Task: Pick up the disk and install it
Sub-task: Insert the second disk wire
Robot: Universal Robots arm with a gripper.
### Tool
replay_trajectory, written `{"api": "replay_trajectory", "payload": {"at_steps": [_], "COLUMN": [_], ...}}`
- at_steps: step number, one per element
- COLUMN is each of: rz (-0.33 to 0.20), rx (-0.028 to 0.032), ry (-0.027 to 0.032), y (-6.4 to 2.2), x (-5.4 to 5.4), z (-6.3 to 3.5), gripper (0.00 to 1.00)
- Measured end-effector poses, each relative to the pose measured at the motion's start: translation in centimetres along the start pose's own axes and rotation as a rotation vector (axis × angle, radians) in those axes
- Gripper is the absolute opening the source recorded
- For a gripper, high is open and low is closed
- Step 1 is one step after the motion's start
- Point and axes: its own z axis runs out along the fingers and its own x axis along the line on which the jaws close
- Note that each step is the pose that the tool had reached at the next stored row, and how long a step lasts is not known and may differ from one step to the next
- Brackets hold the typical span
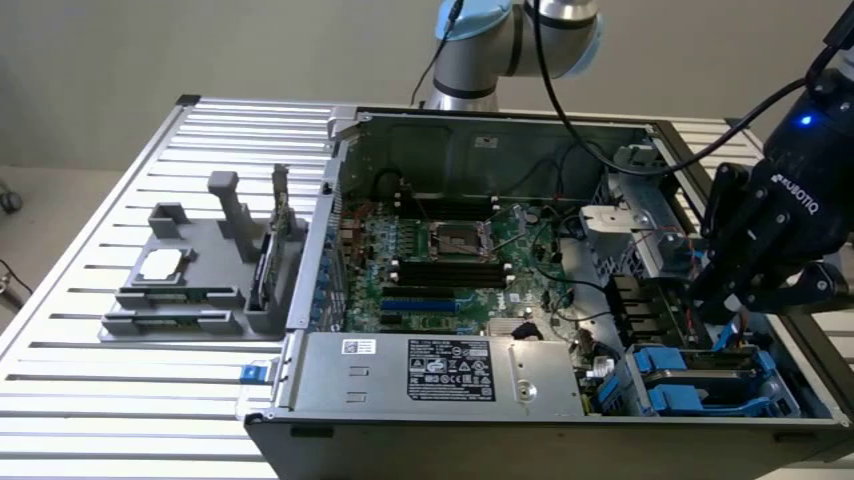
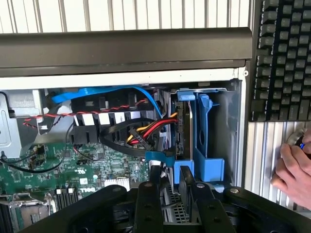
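Note:
My gripper (image 1: 731,308) hangs over the drive bay (image 1: 701,385) at the front corner of the open computer case, on the exterior view's right. In the wrist view its two black fingers (image 2: 148,199) stand close together, one on each side of the near end of the disk (image 2: 183,127). The disk stands on edge in its blue carrier bracket (image 2: 204,145) and reaches down into the bay beside the case wall. The gripper (image 2: 170,177) is not yet shut on the disk. Red, yellow and black cables (image 2: 146,131) lie right next to it.
The motherboard (image 1: 454,250) fills the case floor, with the silver power supply box (image 1: 454,370) along the front. A grey fixture (image 1: 200,270) with a small silver chip stands on the slatted table (image 1: 80,400). A person's hand (image 2: 294,167) and a keyboard (image 2: 282,58) lie outside the case.

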Motion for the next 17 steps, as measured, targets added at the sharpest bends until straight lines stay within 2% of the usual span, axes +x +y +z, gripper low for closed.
{"api": "replay_trajectory", "payload": {"at_steps": [17], "rz": [0.001], "rx": [-0.0010], "ry": [-0.0011], "y": [0.69], "x": [0.06], "z": [0.31], "gripper": [0.31]}}
